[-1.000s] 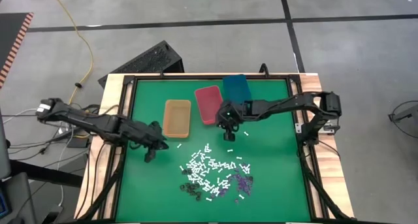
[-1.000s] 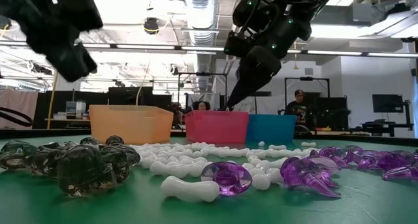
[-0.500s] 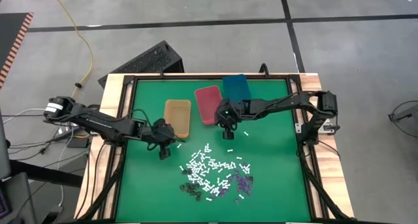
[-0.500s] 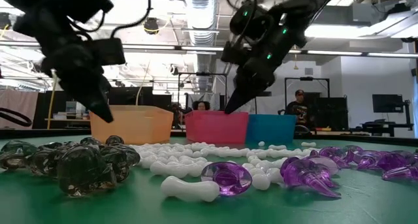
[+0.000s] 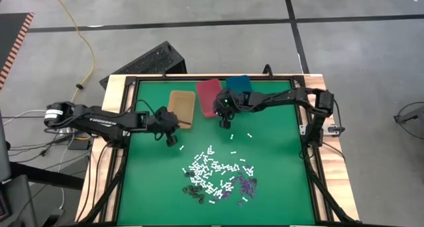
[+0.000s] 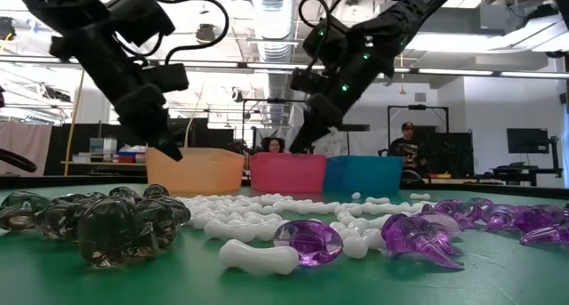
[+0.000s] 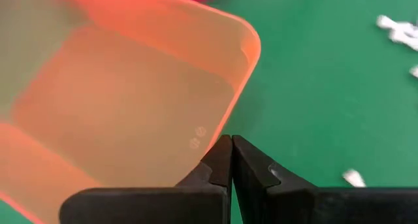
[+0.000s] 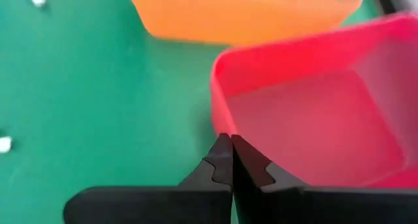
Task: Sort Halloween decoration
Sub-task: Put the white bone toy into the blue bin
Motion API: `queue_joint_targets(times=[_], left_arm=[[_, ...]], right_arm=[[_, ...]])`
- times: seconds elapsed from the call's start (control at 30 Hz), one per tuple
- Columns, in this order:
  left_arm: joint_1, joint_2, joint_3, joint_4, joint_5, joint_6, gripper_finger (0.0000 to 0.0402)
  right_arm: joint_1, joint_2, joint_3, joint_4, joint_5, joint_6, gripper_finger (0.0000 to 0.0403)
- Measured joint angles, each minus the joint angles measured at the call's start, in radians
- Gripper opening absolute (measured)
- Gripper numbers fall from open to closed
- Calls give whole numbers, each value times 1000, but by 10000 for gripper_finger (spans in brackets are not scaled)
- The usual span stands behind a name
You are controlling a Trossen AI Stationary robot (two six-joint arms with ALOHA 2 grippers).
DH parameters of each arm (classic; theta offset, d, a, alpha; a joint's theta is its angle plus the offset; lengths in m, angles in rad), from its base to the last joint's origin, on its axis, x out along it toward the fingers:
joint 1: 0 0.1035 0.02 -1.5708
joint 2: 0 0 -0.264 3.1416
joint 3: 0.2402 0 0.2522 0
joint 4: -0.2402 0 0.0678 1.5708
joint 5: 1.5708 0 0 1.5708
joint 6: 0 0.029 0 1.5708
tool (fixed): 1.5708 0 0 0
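Your green table [image 5: 271, 154] holds three bins along its far side — orange bin [image 5: 180, 102], pink bin [image 5: 208, 97], teal bin [image 5: 239, 84]. The left gripper [image 5: 173, 141] sits at the orange bin's near corner, fingers pressed together on nothing. The right gripper [image 5: 224, 124] hangs at the pink bin's near edge, likewise closed and empty. The decoration pieces [image 5: 215, 175] — white, purple, dark — lie scattered nearer the front, well apart from both.

So my left pincer [image 5: 173, 139] sits at the lower right corner of the left bin [image 5: 180, 101], my right pincer [image 5: 224, 123] just below the middle bin [image 5: 207, 96]. Third bin [image 5: 239, 83] is upper right of that. Decoration pile [image 5: 216, 177] lies lower centre on the mat [image 5: 271, 174].
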Motion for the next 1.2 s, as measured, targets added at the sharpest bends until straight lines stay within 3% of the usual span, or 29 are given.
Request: queue_joint_targets(times=[0.4,0.57,0.8,1.1,1.2], left_arm=[[141,1,-6,101,6,108,0],[195,1,-12,146,6,149,0],[256,1,-12,191,81,162,0],[270,1,-12,203,89,156,0],[270,1,-12,200,141,144,0]], right_arm=[[-27,-93,39,-22,0,-23,21],[-31,-157,39,-198,1,-28,21],[-21,-140,15,-440,70,-1,21],[19,-58,-13,-279,78,1,20],[23,-12,-9,-230,78,-14,21]])
